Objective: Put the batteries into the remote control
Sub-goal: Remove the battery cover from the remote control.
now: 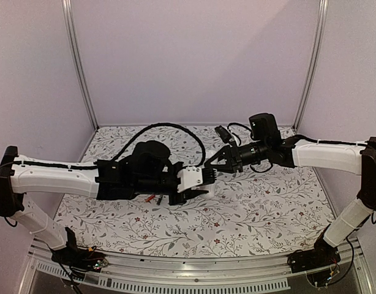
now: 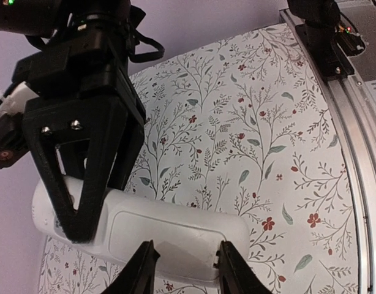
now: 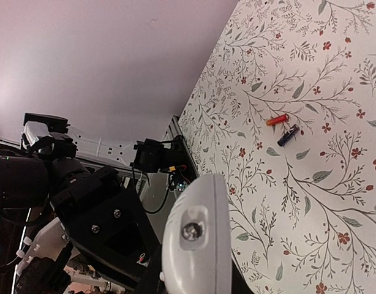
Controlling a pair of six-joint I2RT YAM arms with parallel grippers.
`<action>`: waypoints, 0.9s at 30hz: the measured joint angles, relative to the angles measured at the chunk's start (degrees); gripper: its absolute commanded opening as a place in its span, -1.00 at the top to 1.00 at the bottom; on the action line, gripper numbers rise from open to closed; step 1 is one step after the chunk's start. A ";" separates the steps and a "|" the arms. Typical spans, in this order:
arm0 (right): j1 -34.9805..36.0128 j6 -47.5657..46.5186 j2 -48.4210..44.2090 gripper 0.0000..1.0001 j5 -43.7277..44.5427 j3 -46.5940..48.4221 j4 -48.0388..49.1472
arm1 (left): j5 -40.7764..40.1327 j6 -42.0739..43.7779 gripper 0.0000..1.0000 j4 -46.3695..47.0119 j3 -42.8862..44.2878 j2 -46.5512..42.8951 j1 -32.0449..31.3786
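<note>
Between the two grippers, lifted off the table [image 1: 255, 208], sits the remote control [image 2: 176, 236], plain white back facing the left wrist camera with a recessed panel outline showing. Left gripper [image 2: 183, 269] is part open at the remote's panel, fingertips apart along its length, at the end nearer that arm. Right gripper [image 2: 84, 229] comes in from the opposite end, jaws closed around the remote's far end. From the right wrist view the remote's rounded end fills the space just ahead of that gripper. Both batteries lie on the floral cloth well beyond it: red battery [image 3: 277, 119] and black battery [image 3: 287, 135], just beside each other, neither held.
</note>
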 measured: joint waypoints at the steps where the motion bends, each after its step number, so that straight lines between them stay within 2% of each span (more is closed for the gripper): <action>1: -0.02 0.02 0.00 1.00 0.02 0.00 0.15 | -0.26 0.17 0.28 0.11 0.00 0.00 -0.07; 27: -1.44 1.70 1.11 1.00 -0.04 0.31 1.03 | -1.62 0.35 0.27 3.43 -1.70 -2.16 -0.11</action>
